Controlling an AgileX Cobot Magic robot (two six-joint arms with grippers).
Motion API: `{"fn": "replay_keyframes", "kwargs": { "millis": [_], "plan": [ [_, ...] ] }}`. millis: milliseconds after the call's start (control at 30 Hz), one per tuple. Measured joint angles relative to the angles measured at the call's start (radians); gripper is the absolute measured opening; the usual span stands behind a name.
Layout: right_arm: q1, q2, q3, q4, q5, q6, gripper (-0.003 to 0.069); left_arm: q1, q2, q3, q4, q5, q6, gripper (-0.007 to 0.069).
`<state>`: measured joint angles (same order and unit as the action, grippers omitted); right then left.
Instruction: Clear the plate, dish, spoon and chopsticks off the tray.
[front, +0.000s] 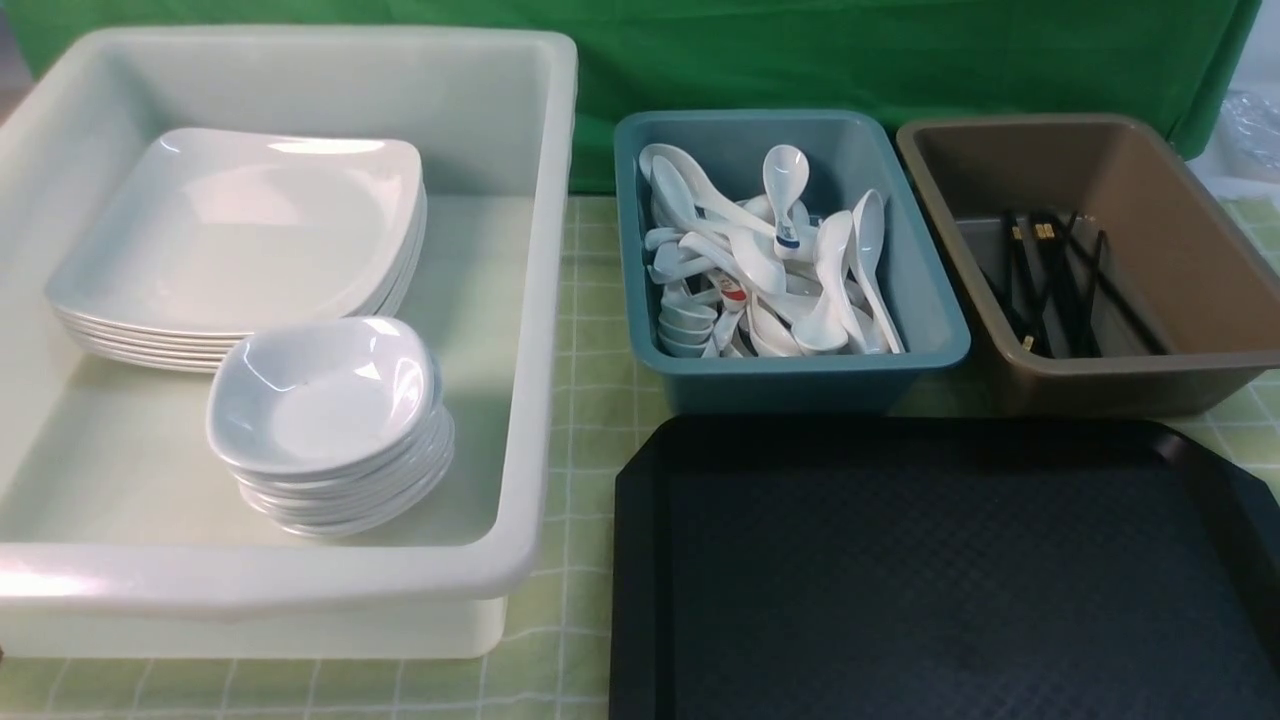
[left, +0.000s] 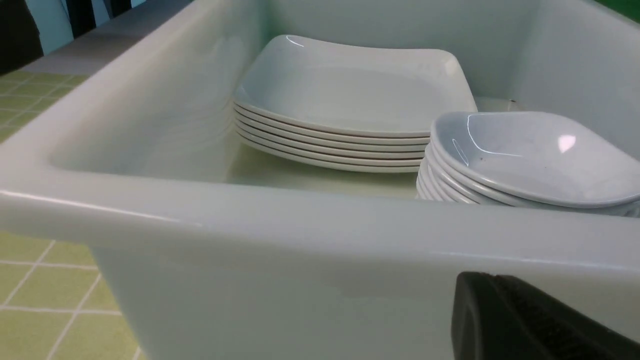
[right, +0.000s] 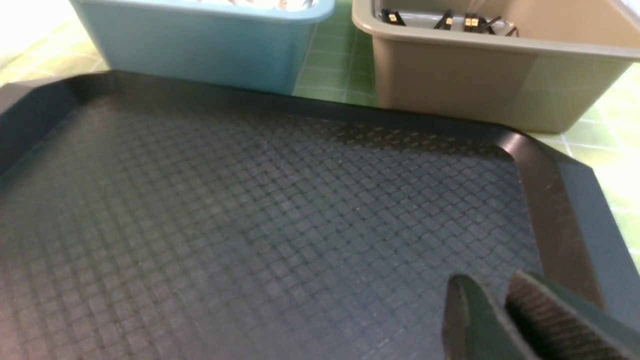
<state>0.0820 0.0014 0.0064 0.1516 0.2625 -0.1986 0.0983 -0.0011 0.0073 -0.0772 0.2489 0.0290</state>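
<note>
The black tray (front: 940, 580) lies bare at the front right and fills the right wrist view (right: 250, 225). A large white plate (front: 250, 225) tops a stack in the white bin; it also shows in the left wrist view (left: 350, 87). A small white dish (front: 320, 395) tops a second stack beside it (left: 530, 155). A white spoon with a blue mark (front: 785, 200) lies among others in the teal bin. Black chopsticks (front: 1050, 280) lie in the brown bin (right: 450, 21). My left gripper (left: 482, 276) is shut and empty outside the white bin's near wall. My right gripper (right: 488, 280) hovers over the tray, fingers nearly together, holding nothing.
The white bin (front: 540, 300) stands at the left, the teal bin (front: 800, 385) in the middle back, the brown bin (front: 1150, 385) at the back right. A green checked cloth (front: 590, 420) covers the table. A green backdrop hangs behind.
</note>
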Motion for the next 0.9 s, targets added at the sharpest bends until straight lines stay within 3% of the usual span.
{"fn": "replay_keyframes", "kwargs": {
  "millis": [900],
  "plan": [
    [0.000,0.000,0.000,0.000,-0.001,0.000,0.0199,0.001,0.000,0.000,0.000,-0.010,0.000,0.0011]
  ]
}}
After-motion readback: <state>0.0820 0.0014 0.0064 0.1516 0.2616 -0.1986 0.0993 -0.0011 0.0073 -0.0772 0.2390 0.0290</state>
